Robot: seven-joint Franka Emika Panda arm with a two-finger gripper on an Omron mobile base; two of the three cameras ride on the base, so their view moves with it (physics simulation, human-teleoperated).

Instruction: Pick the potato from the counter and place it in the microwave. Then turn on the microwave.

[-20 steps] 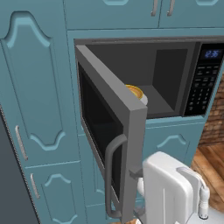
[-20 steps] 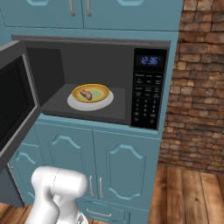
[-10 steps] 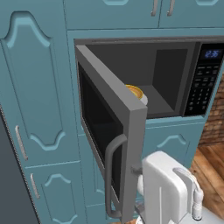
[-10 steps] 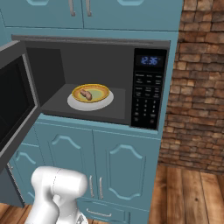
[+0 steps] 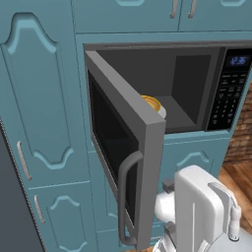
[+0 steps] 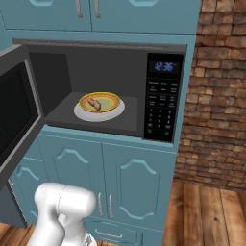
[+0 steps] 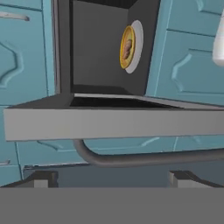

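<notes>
Left base view: microwave (image 5: 197,88) door (image 5: 123,147) stands swung wide to the left, its curved handle (image 5: 125,197) on the near edge. A yellow bowl's rim (image 5: 152,103) peeks from behind the door edge, inside the cavity.

Right base view: potato (image 6: 94,103) lies in the yellow bowl (image 6: 100,101) on the white plate (image 6: 98,113), mid-cavity. Keypad (image 6: 162,113) to the right, blue display lit above it.

Hand view: gripper (image 7: 111,179) spread wide, holding nothing; its tips sit just near the door handle (image 7: 144,158).

Judgement: placing looks done. In hand is closing the door; the next move calls for pushing the door shut, then pressing start on the keypad.
</notes>
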